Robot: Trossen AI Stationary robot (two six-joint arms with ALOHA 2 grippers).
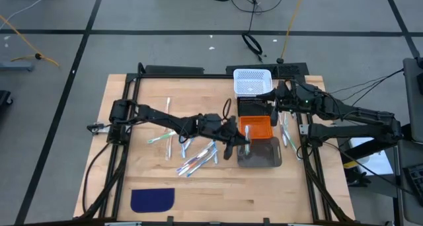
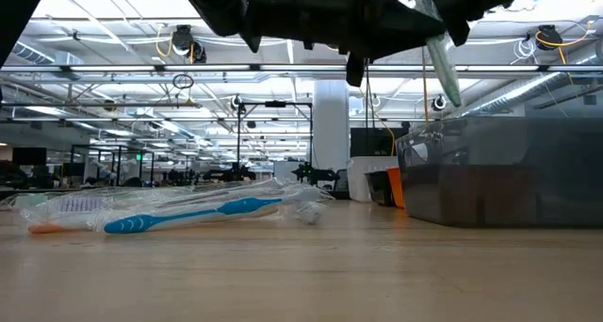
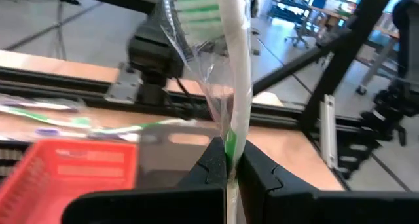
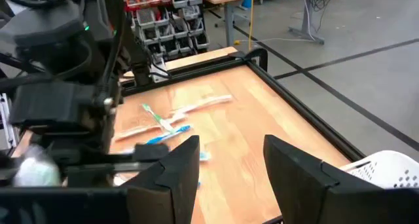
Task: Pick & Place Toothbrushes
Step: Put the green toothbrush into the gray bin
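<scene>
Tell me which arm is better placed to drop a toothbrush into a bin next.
Left. Its gripper is already shut on a toothbrush at the edge of the grey bin. The right gripper is open and empty, beside the white basket.

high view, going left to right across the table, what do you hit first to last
blue cloth patch → loose toothbrushes on the wood → left gripper shut on a green-and-white toothbrush → smoky clear bin → toothbrushes lying right of the bins
</scene>
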